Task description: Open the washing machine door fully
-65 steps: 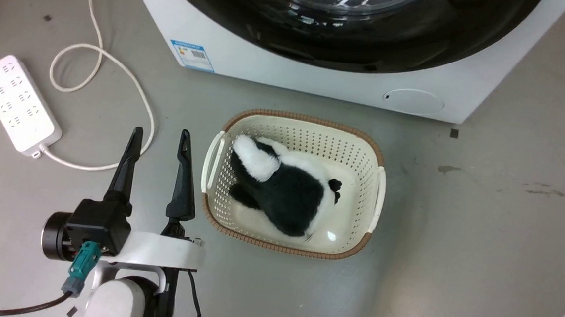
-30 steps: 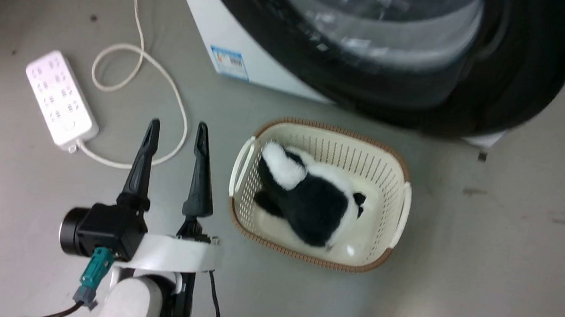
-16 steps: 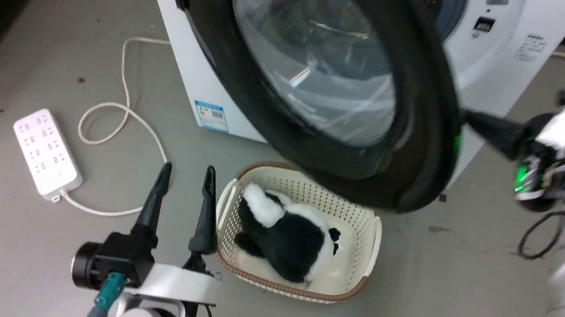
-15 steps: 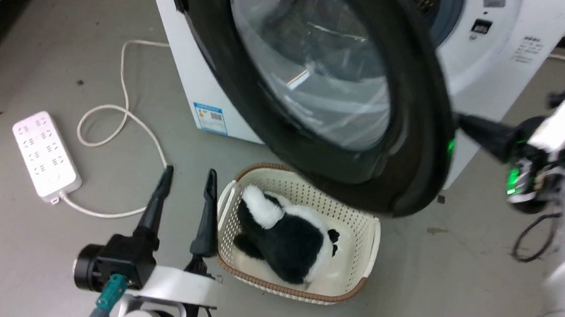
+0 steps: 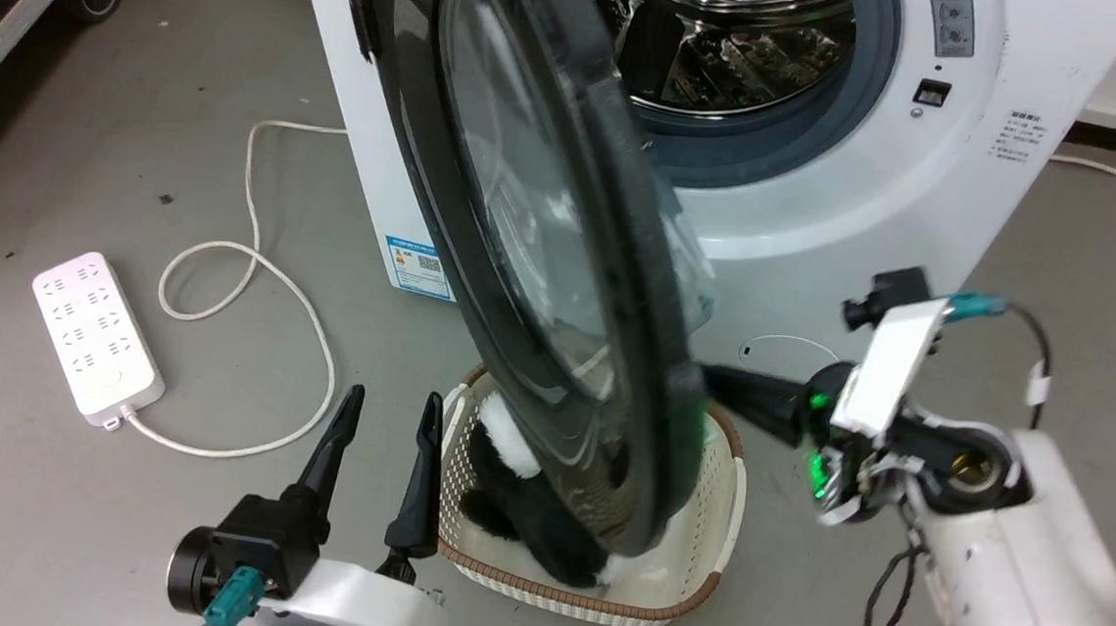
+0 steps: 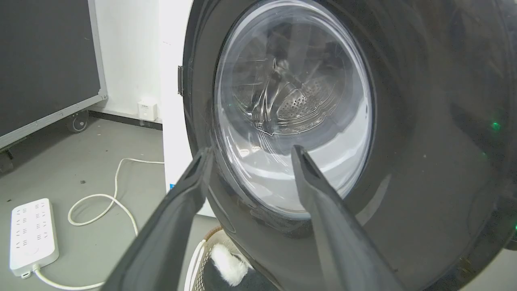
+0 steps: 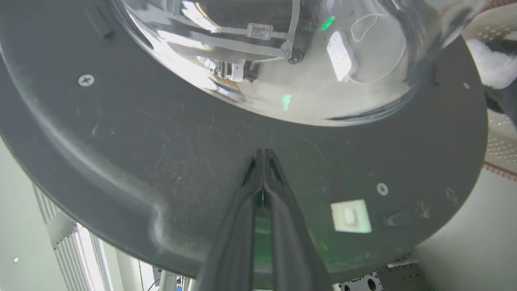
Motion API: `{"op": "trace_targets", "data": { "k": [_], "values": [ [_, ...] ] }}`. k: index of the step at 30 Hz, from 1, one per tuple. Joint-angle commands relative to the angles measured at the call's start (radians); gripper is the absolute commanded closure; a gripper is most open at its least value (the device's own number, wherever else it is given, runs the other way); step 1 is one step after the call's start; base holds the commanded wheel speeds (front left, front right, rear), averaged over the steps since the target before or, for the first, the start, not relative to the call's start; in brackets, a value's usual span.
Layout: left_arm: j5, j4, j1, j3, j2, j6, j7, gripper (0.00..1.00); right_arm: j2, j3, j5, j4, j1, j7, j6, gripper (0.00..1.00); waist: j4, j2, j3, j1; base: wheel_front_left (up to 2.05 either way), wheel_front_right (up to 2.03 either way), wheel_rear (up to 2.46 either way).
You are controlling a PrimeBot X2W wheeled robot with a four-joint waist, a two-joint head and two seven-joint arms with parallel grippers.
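The washing machine door, glossy black with a bulging glass window, stands swung about halfway out, hinged at its left and seen nearly edge-on above the basket. My right gripper is shut, its tips pressed against the door's inner side near the free edge. In the right wrist view the shut fingertips touch the dark inner face just below the glass bowl. My left gripper stands open and holds nothing, in the air above the floor, left of the basket. In its wrist view the left gripper faces the door's outer face.
The steel drum mouth lies exposed behind the door. A cream basket holding a black-and-white plush sits under the door's lower edge. A white power strip and its cable lie on the floor at the left.
The door has swung further out toward the left, and my shut right gripper has followed behind its inner side. The head camera has shifted. My left gripper has moved a little, still open.
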Motion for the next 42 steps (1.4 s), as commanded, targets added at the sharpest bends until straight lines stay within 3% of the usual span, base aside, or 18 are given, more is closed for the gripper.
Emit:
{"op": "trace_targets", "data": {
  "k": [1,8,9,10,14,17,23,28,32,36,39,42],
  "values": [
    [0.008,0.009,0.017,0.002,0.001,-0.006,-0.005,0.0,0.005,0.035,0.027,-0.012,0.031,-0.016,0.001,1.0,0.003,0.0,-0.005,0.0001,0.0,0.0,0.0],
    [0.087,0.04,0.023,-0.007,0.001,-0.019,-0.005,0.0,0.005,0.13,0.084,-0.034,0.063,-0.087,0.001,1.0,0.004,0.0,-0.014,0.0001,0.0,0.0,0.0],
    [0.086,0.041,0.024,-0.005,0.001,-0.019,-0.005,0.0,0.005,0.13,0.077,-0.037,0.063,-0.107,0.001,0.83,0.003,0.0,-0.016,0.0001,0.0,0.0,0.0],
    [0.086,0.041,0.024,0.0,0.001,-0.019,-0.005,0.0,0.005,0.126,0.068,-0.04,0.064,-0.125,0.001,0.0,0.002,0.0,-0.02,0.0001,0.0,0.0,0.0],
    [0.083,0.038,0.027,0.022,0.001,-0.018,-0.005,0.0,-0.014,0.084,0.023,-0.081,0.082,-0.21,0.001,0.0,-0.011,0.0,-0.039,0.0001,0.0,0.0,0.0],
    [0.074,0.037,0.03,0.036,0.001,-0.023,-0.005,0.0,-0.071,0.066,-0.081,-0.179,0.113,-0.331,0.001,0.0,-0.026,0.0,-0.054,0.0001,0.0,0.0,0.0],
    [0.059,0.053,0.04,0.062,0.001,-0.05,-0.005,0.0,-0.234,0.147,-0.464,-0.447,0.244,-0.718,0.001,0.0,-0.067,0.0,-0.092,0.0001,0.0,0.0,0.0],
    [0.054,0.059,0.054,0.08,0.001,-0.067,-0.005,0.0,-0.315,0.167,-0.786,-0.498,0.365,-1.012,0.001,0.0,-0.099,0.0,-0.118,0.0001,0.0,0.0,0.0],
    [0.055,0.062,0.062,0.086,0.001,-0.079,-0.005,0.0,-0.265,0.084,-1.0,-0.503,0.477,-1.138,0.001,0.0,-0.115,0.0,-0.124,0.0001,0.0,0.0,0.0],
    [0.058,0.063,0.069,0.09,0.001,-0.084,-0.005,0.0,-0.15,-0.039,-1.149,-0.534,0.598,-1.173,0.001,0.0,-0.127,0.0,-0.129,0.0001,0.0,0.0,0.0],
    [0.066,0.062,0.077,0.09,0.001,-0.08,-0.005,0.0,-0.069,-0.093,-1.217,-0.564,0.679,-1.188,0.001,0.0,-0.136,0.0,-0.132,0.0001,0.0,0.0,0.0],
    [0.089,0.074,0.083,0.083,0.001,-0.08,-0.005,0.0,-0.032,-0.112,-1.283,-0.579,0.732,-1.196,0.001,0.0,-0.144,0.0,-0.133,0.0001,0.0,0.0,0.0]
  ]
}}
